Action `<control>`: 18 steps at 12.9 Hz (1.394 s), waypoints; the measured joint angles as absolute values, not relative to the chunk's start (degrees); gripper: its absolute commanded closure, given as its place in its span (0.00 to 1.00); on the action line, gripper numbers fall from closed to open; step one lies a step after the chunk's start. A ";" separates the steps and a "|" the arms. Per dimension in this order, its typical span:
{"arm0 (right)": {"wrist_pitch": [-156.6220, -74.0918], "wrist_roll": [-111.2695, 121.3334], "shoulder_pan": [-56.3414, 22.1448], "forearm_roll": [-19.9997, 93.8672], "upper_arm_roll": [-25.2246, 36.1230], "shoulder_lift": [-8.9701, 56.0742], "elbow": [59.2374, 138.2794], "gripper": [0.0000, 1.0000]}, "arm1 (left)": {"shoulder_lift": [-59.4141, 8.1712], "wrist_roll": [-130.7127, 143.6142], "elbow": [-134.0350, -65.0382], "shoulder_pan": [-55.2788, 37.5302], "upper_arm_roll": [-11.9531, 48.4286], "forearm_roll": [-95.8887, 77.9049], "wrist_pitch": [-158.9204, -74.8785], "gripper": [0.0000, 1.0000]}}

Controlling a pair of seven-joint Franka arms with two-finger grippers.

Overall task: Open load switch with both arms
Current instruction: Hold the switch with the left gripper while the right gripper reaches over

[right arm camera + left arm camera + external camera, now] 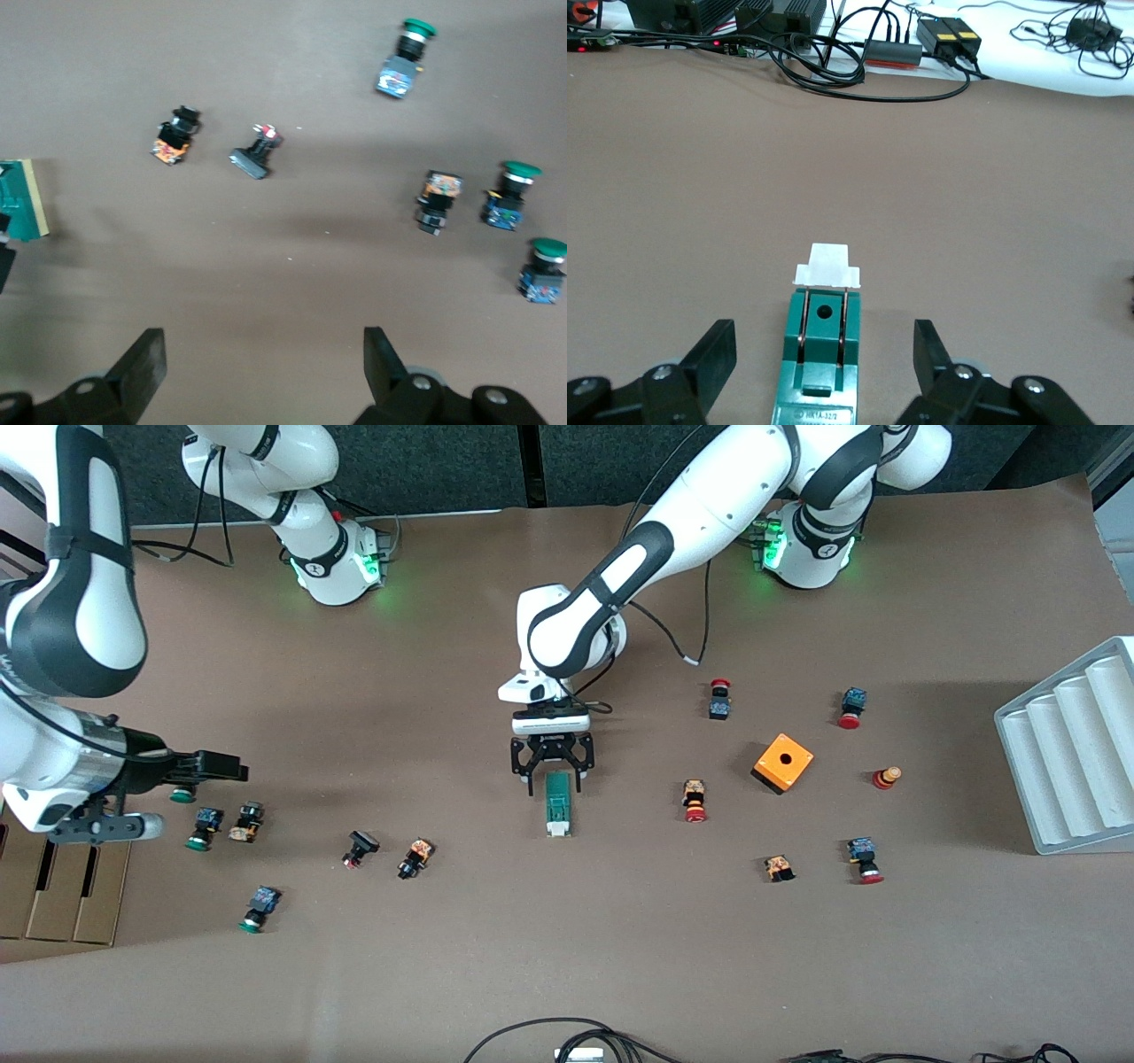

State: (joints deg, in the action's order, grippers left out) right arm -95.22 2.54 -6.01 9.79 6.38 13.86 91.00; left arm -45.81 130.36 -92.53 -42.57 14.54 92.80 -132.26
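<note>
My left gripper (pixel 824 367) straddles the load switch (pixel 819 354), fingers apart and not touching its glossy green moulded body, white cap at twelve o'clock, mid-table, while my right gripper (pixel 266 363) moves open over matte brown paper.

In the left wrist view, the picture's edge is cutting off the near end of the load switch (pixel 821 354), and its printed label is too small to read. The left gripper (pixel 824 363) is showing only its fingers (pixel 713 359), with the body out of frame. In the right wrist view, the edge is cropping the load switch to one corner. In the front view, the right arm's body is hiding part of a green-capped button (pixel 182 794), and the frame is cutting off the white tray (pixel 1076 753).
</note>
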 measured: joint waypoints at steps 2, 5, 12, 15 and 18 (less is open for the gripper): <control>-97.62 2.45 -8.05 11.31 5.97 15.01 91.00 0.01 | -46.84 133.59 -92.54 -42.73 14.55 96.00 -132.18 0.12; -99.03 2.49 -10.74 13.12 5.85 17.06 90.99 0.01 | -48.22 135.05 -92.54 -43.17 14.54 98.56 -130.78 0.15; -103.54 9.81 -14.62 14.88 4.48 18.00 90.95 0.01 | -52.24 143.14 -92.60 -46.77 14.54 105.61 -121.96 0.24; -105.53 11.52 -15.89 15.70 2.83 18.97 90.95 0.01 | -52.75 143.34 -93.22 -48.20 14.53 105.61 -119.51 0.24; -108.05 17.98 -20.58 14.15 2.68 19.91 90.16 0.01 | -52.90 143.40 -93.91 -48.25 14.35 105.80 -119.30 0.27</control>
State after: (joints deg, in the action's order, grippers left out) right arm -108.05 17.98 -20.58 14.15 2.68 19.91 90.16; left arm -52.90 143.40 -93.91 -48.25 14.35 105.80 -119.30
